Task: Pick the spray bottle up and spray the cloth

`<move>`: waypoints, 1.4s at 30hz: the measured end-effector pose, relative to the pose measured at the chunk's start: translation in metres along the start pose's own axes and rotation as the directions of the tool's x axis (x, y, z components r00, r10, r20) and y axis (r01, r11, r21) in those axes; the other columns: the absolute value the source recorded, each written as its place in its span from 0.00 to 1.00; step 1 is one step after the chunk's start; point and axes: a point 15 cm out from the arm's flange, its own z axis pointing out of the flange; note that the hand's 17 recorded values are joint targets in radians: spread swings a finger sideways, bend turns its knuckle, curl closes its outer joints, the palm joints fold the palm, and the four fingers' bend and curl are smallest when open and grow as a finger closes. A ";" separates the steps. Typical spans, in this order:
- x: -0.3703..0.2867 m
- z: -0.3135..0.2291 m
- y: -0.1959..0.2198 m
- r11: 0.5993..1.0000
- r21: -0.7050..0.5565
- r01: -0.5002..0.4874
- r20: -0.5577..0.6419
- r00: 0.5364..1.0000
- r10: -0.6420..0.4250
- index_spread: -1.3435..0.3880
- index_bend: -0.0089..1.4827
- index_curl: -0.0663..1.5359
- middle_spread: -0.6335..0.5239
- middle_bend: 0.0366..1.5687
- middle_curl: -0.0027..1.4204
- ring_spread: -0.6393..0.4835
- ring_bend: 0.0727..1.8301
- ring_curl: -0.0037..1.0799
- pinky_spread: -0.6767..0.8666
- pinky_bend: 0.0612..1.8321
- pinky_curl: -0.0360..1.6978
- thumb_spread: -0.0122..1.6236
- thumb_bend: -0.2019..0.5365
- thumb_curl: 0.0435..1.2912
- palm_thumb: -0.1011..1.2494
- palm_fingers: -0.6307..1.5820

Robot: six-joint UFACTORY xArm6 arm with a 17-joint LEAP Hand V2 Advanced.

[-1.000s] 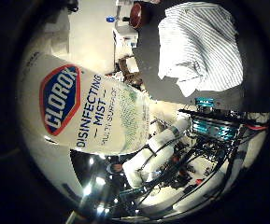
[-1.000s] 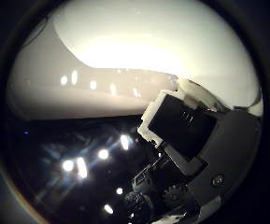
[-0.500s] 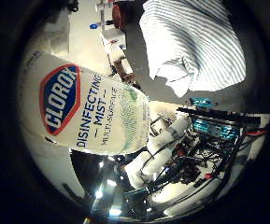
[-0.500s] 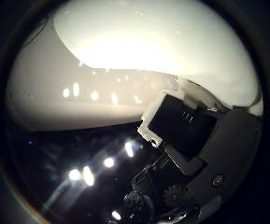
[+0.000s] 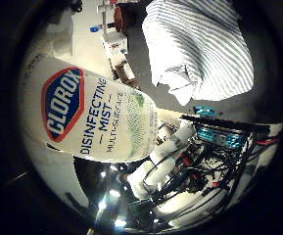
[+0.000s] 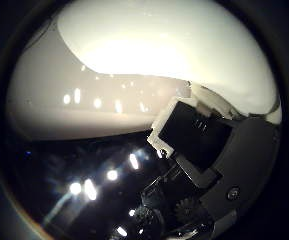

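A white spray bottle (image 5: 97,122) with a blue and red label fills much of the little finger side view, close against my palm. Its pale body (image 6: 149,65) also fills the thumb side view. My right hand (image 5: 165,156) is curled round the bottle, with a black and white finger part (image 6: 194,135) pressed to it. A white cloth with thin blue stripes (image 5: 204,49) lies crumpled on a dark grey surface (image 5: 258,105) beyond the bottle.
A white table or counter (image 5: 89,46) with small objects, one blue-capped item (image 5: 95,29) and a brown round thing (image 5: 124,17), sits past the bottle beside the cloth. Teal arm parts (image 5: 219,137) show near a white robot arm.
The view has shifted so the striped cloth looms larger and closer to the middle. The bottle stays held the same way in my hand.
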 end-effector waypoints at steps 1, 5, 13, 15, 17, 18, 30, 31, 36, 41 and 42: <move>-0.003 0.005 -0.003 1.000 0.014 0.015 -0.016 1.000 -0.015 0.60 0.74 0.47 0.38 0.84 0.47 0.38 0.77 0.51 0.21 0.67 0.37 0.37 0.25 0.81 0.79 0.85; -0.026 0.028 -0.014 0.991 0.080 0.110 -0.082 0.991 -0.104 0.60 0.74 0.47 0.38 0.84 0.47 0.38 0.77 0.51 0.21 0.67 0.36 0.38 0.25 0.81 0.78 0.85; -0.051 0.070 -0.031 0.915 0.192 0.355 -0.212 0.925 -0.314 0.60 0.74 0.47 0.38 0.84 0.47 0.38 0.77 0.51 0.20 0.67 0.36 0.39 0.25 0.82 0.78 0.85; -0.055 0.088 -0.027 0.880 0.180 0.439 -0.242 0.887 -0.393 0.60 0.74 0.47 0.38 0.84 0.47 0.38 0.77 0.51 0.20 0.67 0.37 0.40 0.25 0.82 0.77 0.85; -0.058 0.107 -0.016 0.848 0.144 0.510 -0.251 0.848 -0.467 0.60 0.74 0.47 0.38 0.84 0.47 0.38 0.77 0.51 0.20 0.67 0.37 0.41 0.25 0.82 0.77 0.85; -0.058 0.117 -0.011 0.831 0.126 0.541 -0.252 0.828 -0.501 0.60 0.74 0.47 0.38 0.84 0.47 0.38 0.77 0.51 0.20 0.67 0.37 0.41 0.25 0.82 0.77 0.85; -0.022 0.240 0.039 0.694 -0.105 0.712 -0.201 0.669 -0.716 0.60 0.74 0.47 0.38 0.84 0.47 0.38 0.77 0.50 0.20 0.67 0.37 0.44 0.25 0.82 0.76 0.85; -0.018 0.250 0.042 0.690 -0.121 0.713 -0.187 0.667 -0.721 0.60 0.74 0.47 0.38 0.84 0.47 0.38 0.77 0.50 0.21 0.67 0.37 0.44 0.25 0.82 0.76 0.85; 0.006 0.299 0.060 0.670 -0.207 0.713 -0.091 0.667 -0.739 0.60 0.74 0.47 0.38 0.84 0.47 0.38 0.77 0.50 0.21 0.67 0.37 0.45 0.25 0.82 0.75 0.85; 0.043 0.341 0.085 0.657 -0.315 0.685 -0.002 0.692 -0.722 0.60 0.74 0.47 0.38 0.83 0.47 0.38 0.77 0.50 0.21 0.67 0.37 0.45 0.25 0.82 0.75 0.85; 0.049 0.347 0.089 0.652 -0.330 0.682 0.013 0.694 -0.720 0.60 0.74 0.47 0.38 0.83 0.47 0.38 0.77 0.50 0.21 0.67 0.37 0.45 0.25 0.82 0.75 0.85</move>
